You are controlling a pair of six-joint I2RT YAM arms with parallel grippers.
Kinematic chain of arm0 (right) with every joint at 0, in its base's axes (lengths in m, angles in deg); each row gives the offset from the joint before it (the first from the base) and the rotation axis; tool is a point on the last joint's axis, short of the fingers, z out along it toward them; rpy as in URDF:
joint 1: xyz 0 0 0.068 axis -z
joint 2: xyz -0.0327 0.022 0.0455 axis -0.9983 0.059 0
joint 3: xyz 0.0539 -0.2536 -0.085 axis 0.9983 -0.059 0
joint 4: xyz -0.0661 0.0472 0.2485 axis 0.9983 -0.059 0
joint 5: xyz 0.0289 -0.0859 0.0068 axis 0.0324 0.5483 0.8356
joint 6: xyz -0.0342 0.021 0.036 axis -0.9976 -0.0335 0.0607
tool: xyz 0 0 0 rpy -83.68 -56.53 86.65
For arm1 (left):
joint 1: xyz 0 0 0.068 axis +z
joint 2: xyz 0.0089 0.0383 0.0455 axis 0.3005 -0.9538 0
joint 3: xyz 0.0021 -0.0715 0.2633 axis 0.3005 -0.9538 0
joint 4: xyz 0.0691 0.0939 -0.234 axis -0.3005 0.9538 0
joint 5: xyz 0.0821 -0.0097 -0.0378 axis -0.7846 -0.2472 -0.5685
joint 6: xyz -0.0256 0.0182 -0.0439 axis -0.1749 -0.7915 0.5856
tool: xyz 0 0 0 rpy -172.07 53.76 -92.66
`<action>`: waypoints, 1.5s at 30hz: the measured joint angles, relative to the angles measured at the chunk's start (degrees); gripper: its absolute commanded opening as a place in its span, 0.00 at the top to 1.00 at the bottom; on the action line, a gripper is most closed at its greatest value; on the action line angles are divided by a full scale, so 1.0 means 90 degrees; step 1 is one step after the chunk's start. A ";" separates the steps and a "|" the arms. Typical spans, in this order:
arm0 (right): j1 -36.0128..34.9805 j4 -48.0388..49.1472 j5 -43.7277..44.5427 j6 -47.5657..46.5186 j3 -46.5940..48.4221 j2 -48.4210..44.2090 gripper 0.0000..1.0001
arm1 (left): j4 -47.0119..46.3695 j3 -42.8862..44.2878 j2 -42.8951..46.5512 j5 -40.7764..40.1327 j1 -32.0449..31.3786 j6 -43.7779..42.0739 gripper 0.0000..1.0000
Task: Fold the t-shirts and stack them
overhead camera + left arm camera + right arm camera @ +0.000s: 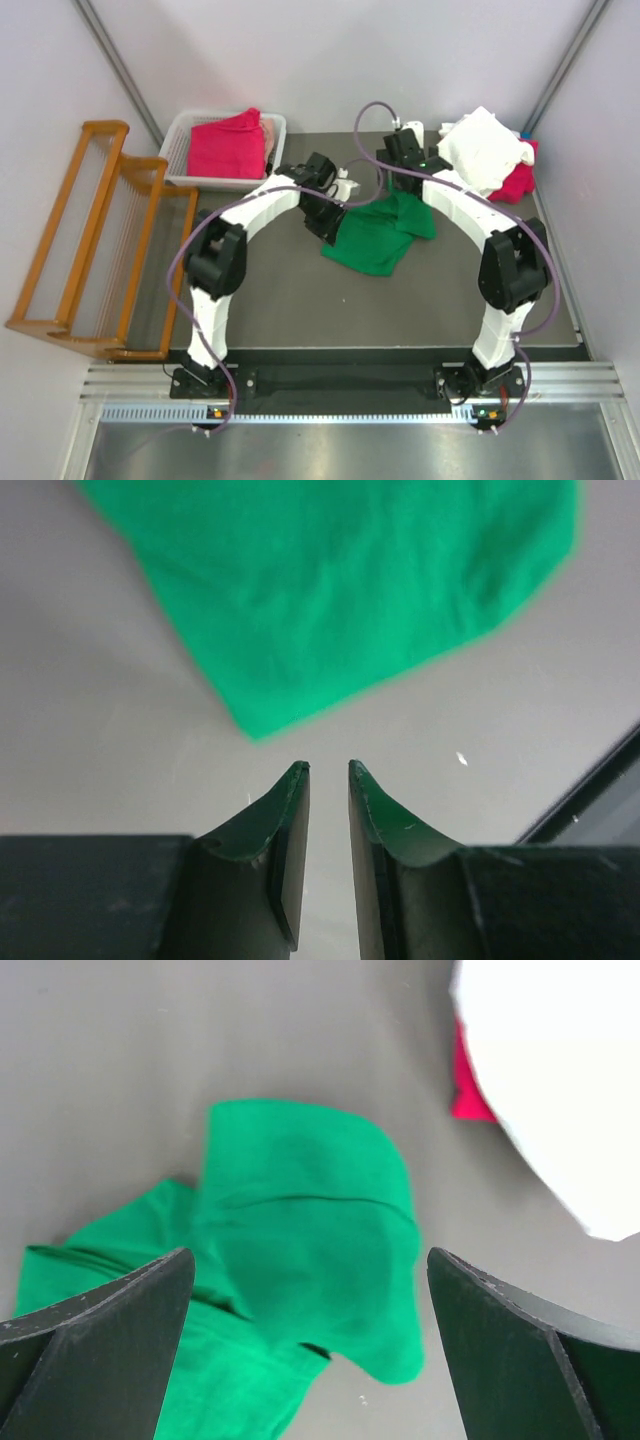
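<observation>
Nearest you, the surface (300,310) is bare from its near edge up to the green shirt (378,240), so you have open room there between the two arms.

Your left claw (328,765) is narrow. Its fingers (290,820) stand a thin slit apart with nothing between them. It hangs over bare surface just off the green shirt's left side. In the left wrist view the shirt's nearest corner points at the fingertips but does not touch them.

The green shirt lies crumpled a little right of the middle. Its near-left part is spread wide, and a folded flap reaches up to the right. There is bare surface on all its sides.

Your right claw (310,1255) is wide open and holds nothing. It hovers above the far part of the green shirt, with one finger to either side of the folded flap. It does not touch the cloth.

Farther on, at the far right corner, the white shirt (485,150) is heaped on a red shirt (518,182) that pokes out toward the right edge. This heap is apart from the green shirt.

At the far left corner a basket (180,135) holds a crimson shirt (228,148). A rack (90,250) stands on the surface, along its left edge.
</observation>
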 measured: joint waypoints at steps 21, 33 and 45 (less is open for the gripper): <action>0.1086 0.0372 -0.1460 0.0391 -0.1073 -0.1644 0.00 | 0.0639 0.3623 -0.2820 0.0124 0.0641 0.0639 0.50; 0.1071 0.0476 -0.1744 0.0454 -0.1078 -0.1515 0.00 | 0.0534 0.2888 -0.2640 0.0182 0.0056 0.0610 0.50; 0.0957 0.0537 -0.1865 0.0447 -0.1292 -0.1501 0.00 | 0.0539 0.3203 -0.2688 0.0090 0.0109 0.0627 0.85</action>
